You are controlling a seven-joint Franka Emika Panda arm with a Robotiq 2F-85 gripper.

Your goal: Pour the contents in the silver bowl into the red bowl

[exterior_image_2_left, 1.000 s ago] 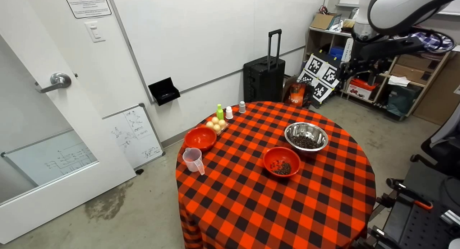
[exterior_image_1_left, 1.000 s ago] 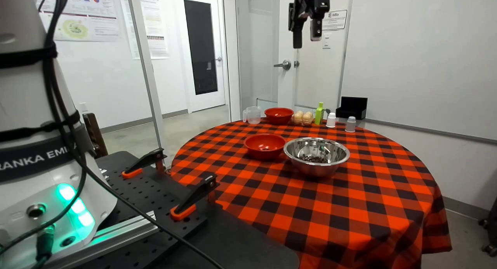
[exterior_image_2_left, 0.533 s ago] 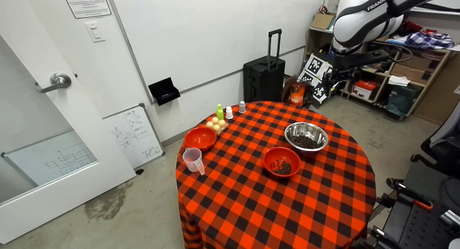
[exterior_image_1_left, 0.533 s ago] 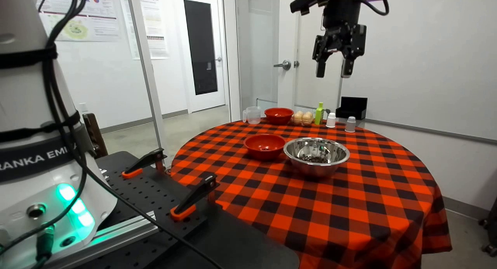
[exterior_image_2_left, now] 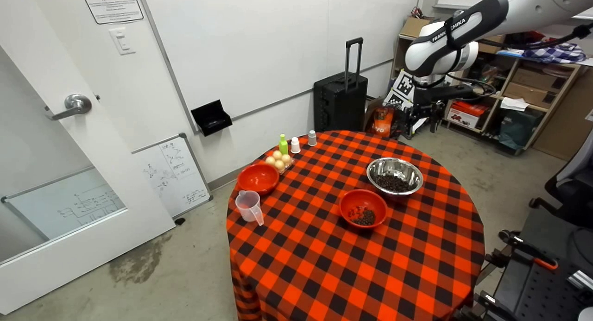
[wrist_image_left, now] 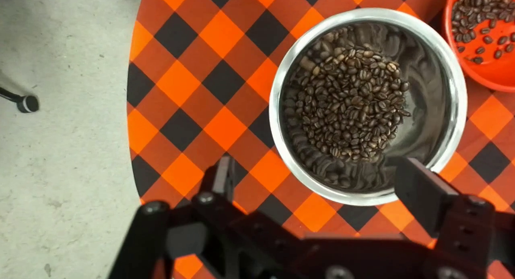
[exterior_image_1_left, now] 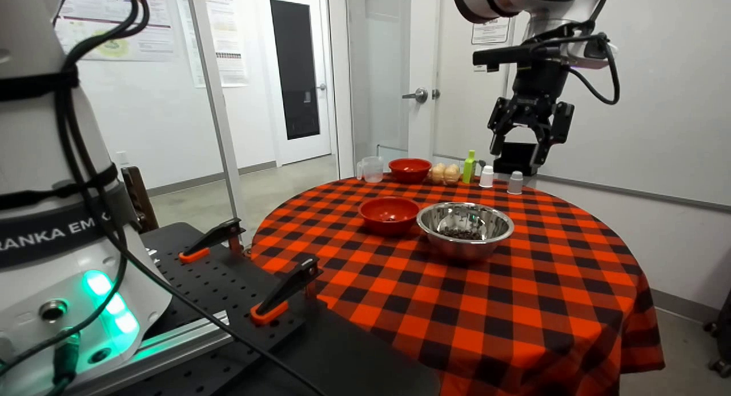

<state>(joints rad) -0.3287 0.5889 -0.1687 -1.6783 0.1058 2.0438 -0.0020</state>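
Low in the wrist view, my fingers (wrist_image_left: 422,194) stand wide apart!
And there's the silver bowl (wrist_image_left: 458,106), upright, right of centre, dark beans (wrist_image_left: 354,106) heaped inside, one finger crossing in front of its lower rim. Just beside it, the red bowl (wrist_image_left: 493,71), cut off upper right, with beans (wrist_image_left: 478,13) too. In an exterior view my gripper (exterior_image_1_left: 516,162) hangs upper right, above both.
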